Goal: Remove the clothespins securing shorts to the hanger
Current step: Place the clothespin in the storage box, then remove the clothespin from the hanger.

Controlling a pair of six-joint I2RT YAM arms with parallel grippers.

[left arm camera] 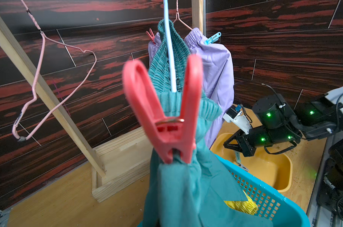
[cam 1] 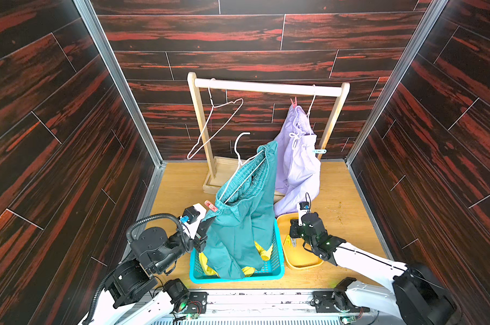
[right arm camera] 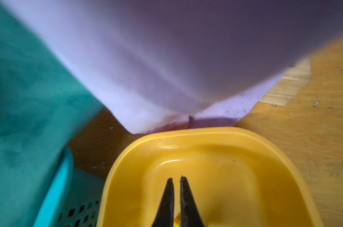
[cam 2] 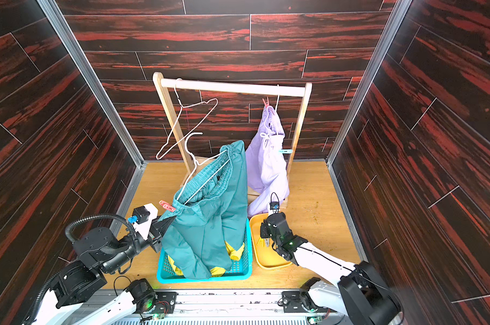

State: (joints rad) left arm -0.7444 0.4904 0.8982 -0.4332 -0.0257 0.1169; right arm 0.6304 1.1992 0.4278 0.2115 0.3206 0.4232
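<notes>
Dark teal shorts (cam 1: 238, 225) hang on a white hanger (cam 1: 239, 157) that is off the rack, their legs drooping into the basket. A red-pink clothespin (cam 1: 211, 206) (left arm camera: 166, 118) clamps their waist corner. My left gripper (cam 1: 205, 225) is shut on teal fabric just below that pin, its fingertips hidden by cloth. Lavender shorts (cam 1: 297, 163) hang on the rack, held by a red-pink clothespin (cam 1: 293, 102) and a light blue one (cam 1: 319, 151). My right gripper (right arm camera: 176, 177) is shut and empty over the yellow tray (cam 1: 302, 264). A yellow clothespin (cam 1: 287, 242) lies there.
The wooden rack (cam 1: 266, 87) stands at the back with an empty pink hanger (cam 1: 210, 126) on it. A turquoise basket (cam 1: 238, 280) in front holds yellow shorts (cam 1: 263, 253). Dark wood-pattern walls close in three sides.
</notes>
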